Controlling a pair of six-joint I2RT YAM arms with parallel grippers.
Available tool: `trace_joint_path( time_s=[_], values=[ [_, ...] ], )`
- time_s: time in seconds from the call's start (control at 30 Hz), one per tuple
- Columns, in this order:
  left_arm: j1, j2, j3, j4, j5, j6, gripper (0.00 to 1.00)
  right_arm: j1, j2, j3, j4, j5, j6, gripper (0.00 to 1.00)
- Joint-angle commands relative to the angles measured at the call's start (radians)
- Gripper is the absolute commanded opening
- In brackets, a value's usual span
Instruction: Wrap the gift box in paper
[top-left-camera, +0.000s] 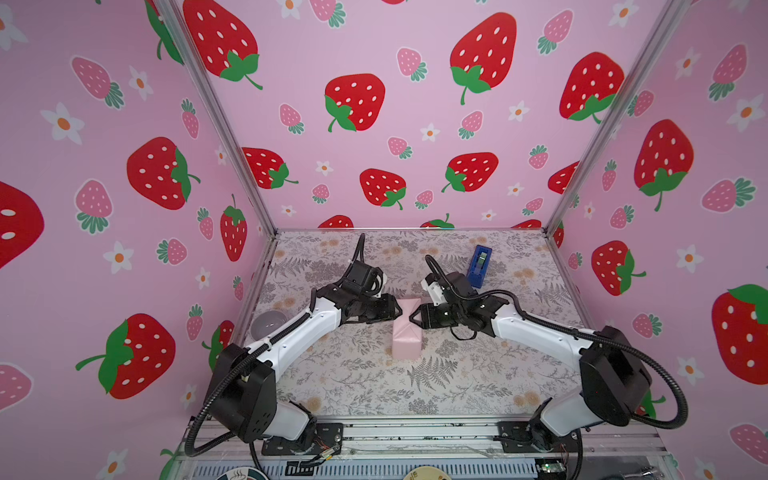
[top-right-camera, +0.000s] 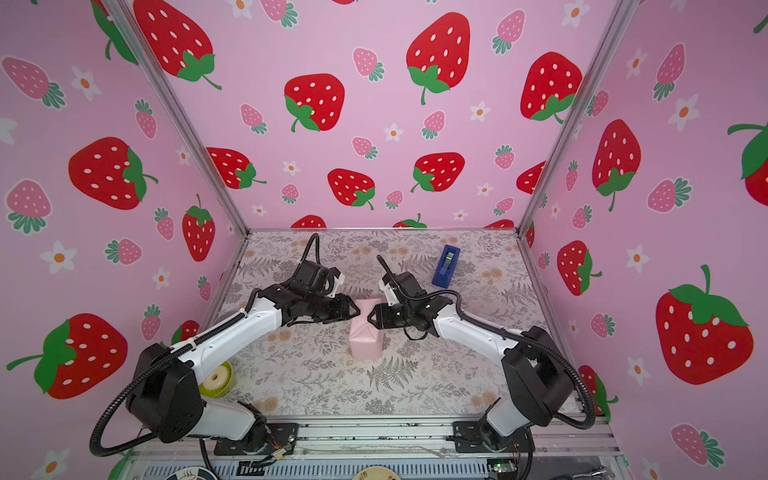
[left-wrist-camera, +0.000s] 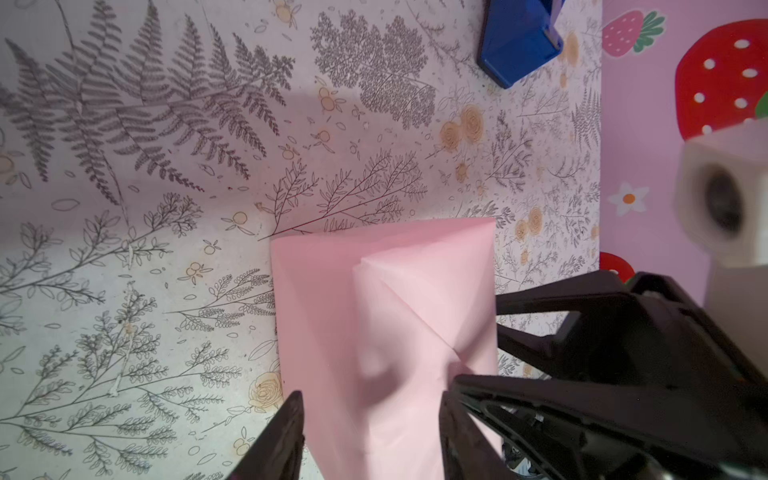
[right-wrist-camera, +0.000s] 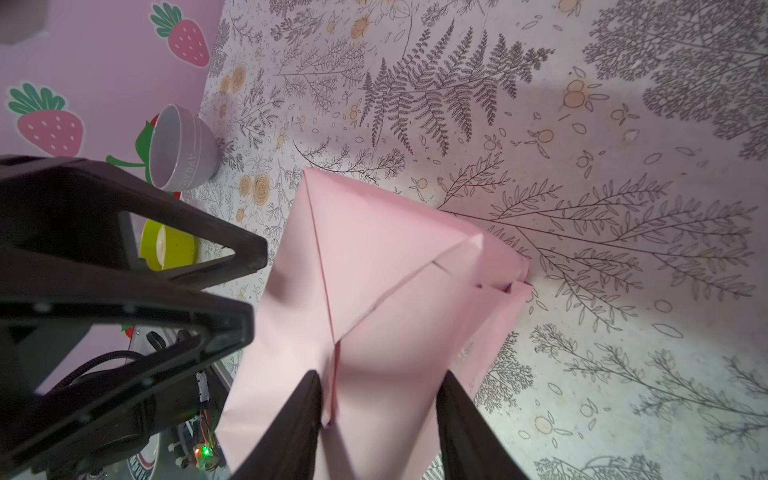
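The paper (top-left-camera: 407, 332) shows its pale pink face and is folded into an upright tube at mid-table, also seen in a top view (top-right-camera: 365, 334). The gift box is hidden inside it. The tube's far end is broad and straight-edged, with folded flaps. My left gripper (top-left-camera: 400, 311) (left-wrist-camera: 374, 388) presses in from the left, its jaws part-closed with the paper (left-wrist-camera: 374, 311) dented between them. My right gripper (top-left-camera: 411, 318) (right-wrist-camera: 382, 374) meets it from the right. Both its fingers rest against the creased paper (right-wrist-camera: 395, 270).
A blue tape dispenser (top-left-camera: 480, 266) (top-right-camera: 445, 266) stands at the back right, close behind the right wrist. A grey bowl (top-left-camera: 268, 324) (right-wrist-camera: 183, 145) sits by the left wall. A yellow-green dish (top-right-camera: 216, 380) lies beside the left arm's elbow. Strawberry-print walls enclose three sides.
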Motion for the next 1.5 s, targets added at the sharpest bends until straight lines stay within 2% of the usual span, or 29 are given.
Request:
trace_joint_path(
  time_s=[0.0,0.2,0.53,0.67,0.8,0.83,0.97,1.23,1.33,1.47],
  values=[
    [-0.01,-0.003,-0.024,0.052,0.04,-0.051,0.5,0.001,0.051,-0.021,-0.191,0.017,-0.042,0.45],
    [-0.032,0.025,-0.064,0.081,0.08,-0.06,0.48,0.002,0.062,-0.015,-0.189,0.012,-0.043,0.46],
    [-0.037,0.035,-0.107,0.046,0.025,-0.065,0.42,0.001,0.052,0.003,-0.185,0.018,-0.031,0.46],
    [-0.037,0.04,-0.104,0.037,0.023,-0.058,0.41,-0.007,0.011,0.047,-0.175,0.04,-0.018,0.51],
    [-0.038,0.051,-0.102,0.022,0.011,-0.049,0.41,-0.06,-0.052,0.1,-0.15,0.027,-0.007,0.51],
    [-0.037,0.053,-0.102,0.018,0.006,-0.047,0.42,-0.08,-0.069,0.105,-0.132,0.014,-0.004,0.54],
    [-0.036,0.06,-0.101,0.017,0.003,-0.047,0.41,-0.191,-0.103,0.112,-0.097,-0.037,-0.017,0.56],
    [-0.037,0.076,-0.076,-0.002,0.0,-0.036,0.42,-0.538,-0.032,0.124,-0.085,-0.239,-0.071,0.54],
    [-0.036,0.078,-0.075,-0.01,0.0,-0.031,0.42,-0.667,0.028,0.116,-0.011,-0.365,-0.065,0.52],
    [-0.037,0.079,-0.072,-0.011,0.001,-0.029,0.42,-0.779,0.143,0.138,0.101,-0.488,-0.033,0.41]
  ],
)
